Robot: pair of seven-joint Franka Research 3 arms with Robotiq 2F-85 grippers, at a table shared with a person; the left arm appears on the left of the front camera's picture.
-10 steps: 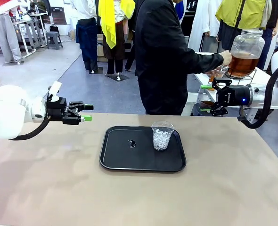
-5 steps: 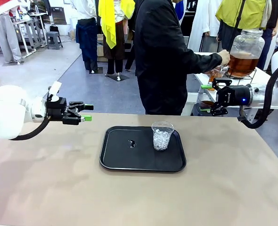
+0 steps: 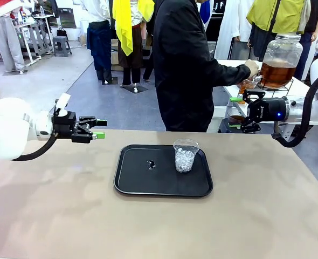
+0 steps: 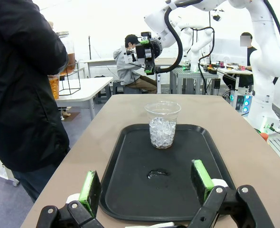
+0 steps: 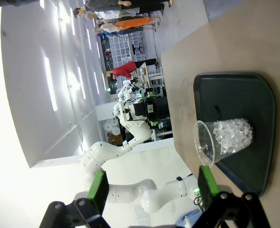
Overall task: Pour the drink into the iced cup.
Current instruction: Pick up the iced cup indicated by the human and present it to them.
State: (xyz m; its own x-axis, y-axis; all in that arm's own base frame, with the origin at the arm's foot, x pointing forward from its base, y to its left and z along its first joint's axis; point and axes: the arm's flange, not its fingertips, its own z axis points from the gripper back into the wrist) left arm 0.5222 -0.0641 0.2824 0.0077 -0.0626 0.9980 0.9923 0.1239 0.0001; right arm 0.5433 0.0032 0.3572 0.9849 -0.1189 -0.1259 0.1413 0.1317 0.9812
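The left gripper (image 3: 101,129) and right gripper (image 3: 235,113) are hovering released. A clear plastic ice-filled cup (image 3: 185,155) is sitting on a black rectangular tray (image 3: 137,183).

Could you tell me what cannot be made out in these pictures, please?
- Jar tap: front view, behind the person's hand.
- Whether that hand holds anything: front view, too small.
- Dark mark on the tray: front view, too small to identify.
- Jar in left wrist view: mostly behind the person's torso.
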